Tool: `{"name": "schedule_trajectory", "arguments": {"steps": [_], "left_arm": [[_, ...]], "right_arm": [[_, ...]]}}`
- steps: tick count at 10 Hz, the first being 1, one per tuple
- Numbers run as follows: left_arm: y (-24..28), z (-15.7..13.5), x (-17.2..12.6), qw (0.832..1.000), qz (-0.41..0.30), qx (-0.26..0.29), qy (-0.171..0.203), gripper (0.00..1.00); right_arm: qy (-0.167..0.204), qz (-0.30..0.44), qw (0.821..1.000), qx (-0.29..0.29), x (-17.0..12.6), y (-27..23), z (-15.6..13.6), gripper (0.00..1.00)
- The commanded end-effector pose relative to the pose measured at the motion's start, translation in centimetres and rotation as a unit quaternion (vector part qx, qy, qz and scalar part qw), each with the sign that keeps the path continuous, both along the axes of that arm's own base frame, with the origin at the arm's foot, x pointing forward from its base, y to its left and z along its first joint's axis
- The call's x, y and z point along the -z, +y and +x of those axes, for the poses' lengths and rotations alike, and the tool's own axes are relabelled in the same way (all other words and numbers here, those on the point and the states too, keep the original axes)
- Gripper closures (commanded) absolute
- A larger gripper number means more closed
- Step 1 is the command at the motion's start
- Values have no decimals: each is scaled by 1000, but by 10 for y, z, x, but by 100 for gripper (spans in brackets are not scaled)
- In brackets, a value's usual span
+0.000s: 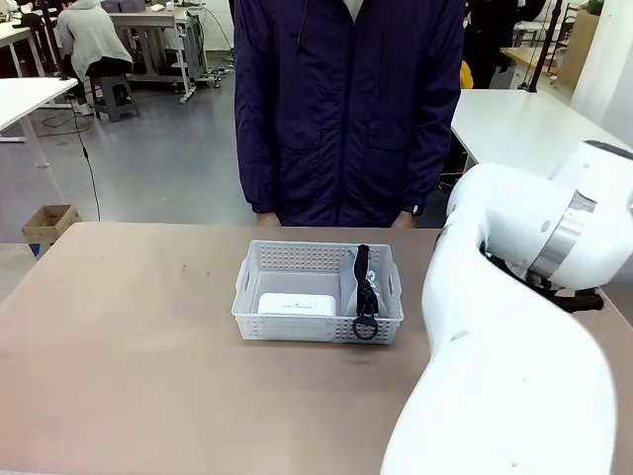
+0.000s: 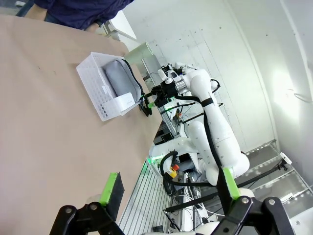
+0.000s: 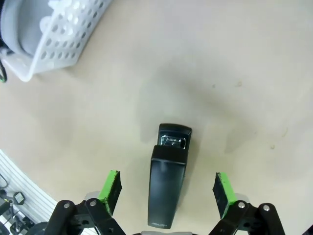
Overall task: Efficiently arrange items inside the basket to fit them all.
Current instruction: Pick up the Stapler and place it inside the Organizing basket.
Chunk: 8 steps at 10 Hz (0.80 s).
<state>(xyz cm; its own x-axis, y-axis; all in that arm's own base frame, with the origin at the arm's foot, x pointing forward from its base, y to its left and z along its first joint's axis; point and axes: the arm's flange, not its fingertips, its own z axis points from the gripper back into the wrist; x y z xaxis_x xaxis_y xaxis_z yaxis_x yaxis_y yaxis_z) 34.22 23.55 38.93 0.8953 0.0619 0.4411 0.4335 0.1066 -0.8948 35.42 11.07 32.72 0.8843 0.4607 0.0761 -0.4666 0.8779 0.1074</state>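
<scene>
Bench (image 1: 148, 396) w/ one white robot arm in view, seen from the robot's side; a person in a dark jacket (image 1: 346, 109) stands at the far edge. Mid-bench sits the white perforated basket (image 1: 297, 327). Inside it we see the small white box (image 1: 297, 303) lying flat toward the front left, and the grey zip pouch (image 1: 349, 289) along the right wall, its black strap (image 1: 364, 297) draped over it and looping down at the front rim.

The black stapler (image 3: 167, 181) is not in the basket yet. In the right wrist view it lies flat on the bench, a little apart from a corner of the basket, lengthwise btwn the green pads. The right gripper (image 3: 167, 180) hangs over it w/ jaws wide open, a clear gap on each side, nothing gripped. The left gripper (image 2: 169, 181) also has its jaws fully open and empty, held well back from the basket and looking across the bench at it.

We judge the step in hand to be the approach to pick up the stapler. The next move probably calls for the right arm to lower straight down, close on the stapler's long sides and lift it. It would then go into the free space we see behind the box, w/o snagging the strap.
</scene>
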Motion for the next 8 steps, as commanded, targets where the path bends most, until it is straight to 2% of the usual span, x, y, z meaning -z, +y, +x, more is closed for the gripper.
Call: {"name": "schedule_trajectory", "arguments": {"steps": [1,4,8], "left_arm": [[-3,-4,-2,1000,2,-1,4,0],[-3,-4,-2,1000,2,-1,4,0],[-3,-4,-2,1000,2,-1,4,0]], "right_arm": [[7,-28,1000,-1,40,-29,-130,0],[13,-58,998,4,48,-29,-131,0],[48,-58,997,-5,59,-26,-129,0]]}}
